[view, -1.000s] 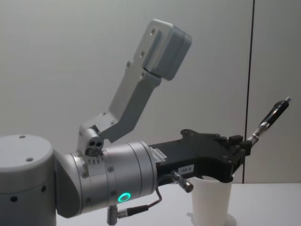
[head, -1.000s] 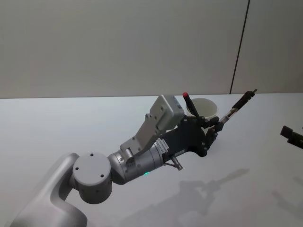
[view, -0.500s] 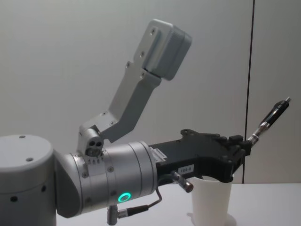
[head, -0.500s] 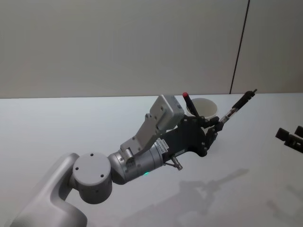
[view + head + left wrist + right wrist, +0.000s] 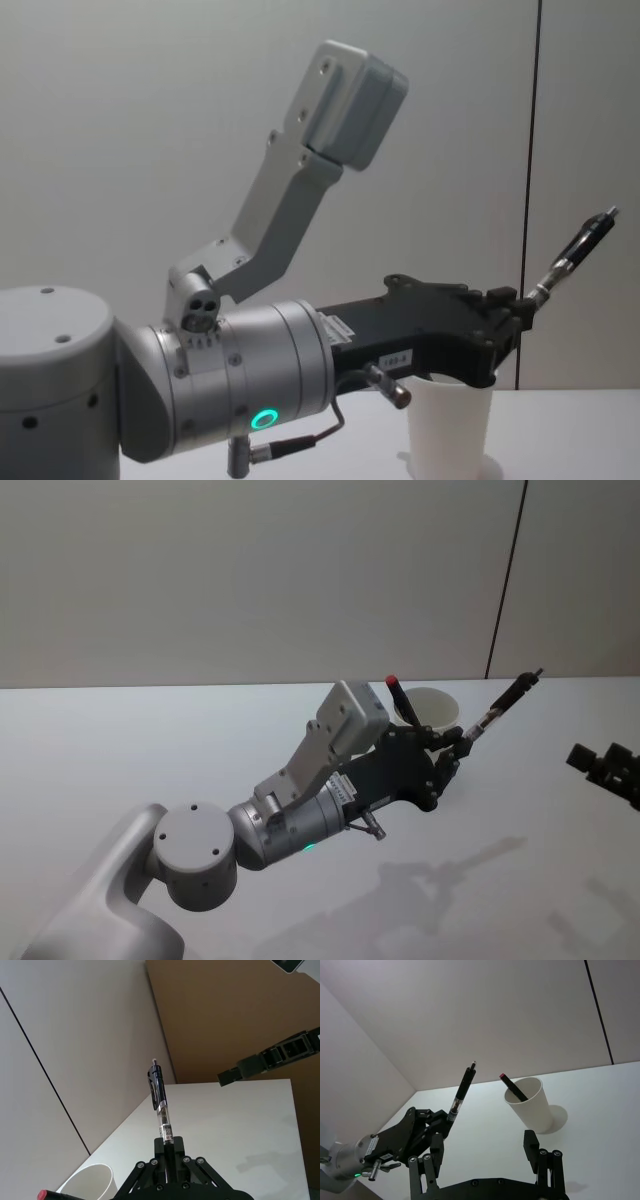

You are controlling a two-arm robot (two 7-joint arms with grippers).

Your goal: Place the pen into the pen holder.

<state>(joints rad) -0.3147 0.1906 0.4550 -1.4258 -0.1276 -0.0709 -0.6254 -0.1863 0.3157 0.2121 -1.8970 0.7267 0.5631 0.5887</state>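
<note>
Holding a slim black-and-clear click pen by its lower end, our left gripper keeps its jaws clamped on the barrel so that the free end slants up and to the right, well above the table. We judge this raised, tilted hold to be a handover posture, kept still for our right gripper to take the pen and put it into the plain white tapered paper cup, the pen holder, which stands just beyond the gripper and already contains a dark red-capped pen. The left arm reaches forward from the near left, wrist roughly level. Our right gripper comes in at the right edge with jaws apart, empty, above the white table.
</note>
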